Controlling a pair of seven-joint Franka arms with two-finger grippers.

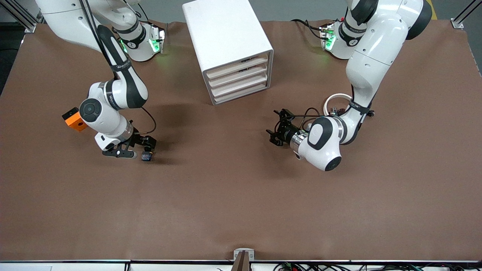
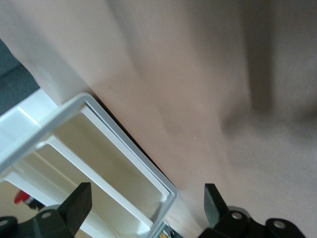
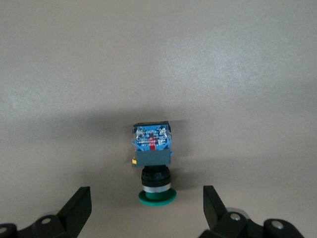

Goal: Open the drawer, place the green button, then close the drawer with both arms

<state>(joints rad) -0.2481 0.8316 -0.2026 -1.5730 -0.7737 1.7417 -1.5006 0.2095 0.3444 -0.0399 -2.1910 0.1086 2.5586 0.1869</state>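
Hovering low over the brown table (image 1: pixel 233 195) at the frame's lower left, the right gripper (image 1: pixel 140 149) spreads its two black fingers wide around nothing; the one small green-capped push-button with a black body and bluish base (image 1: pixel 147 156) lies on its side just beside them. Four cream-fronted drawers (image 1: pixel 238 78), all shut, fill the one white boxy cabinet (image 1: pixel 226 41) at upper centre. Right of centre, the left gripper (image 1: pixel 277 129) gapes empty. One orange square block (image 1: pixel 74 119) sits partly hidden by the right arm.

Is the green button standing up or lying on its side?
On its side: the button lies flat on the table, green cap facing sideways toward the open right pincer.
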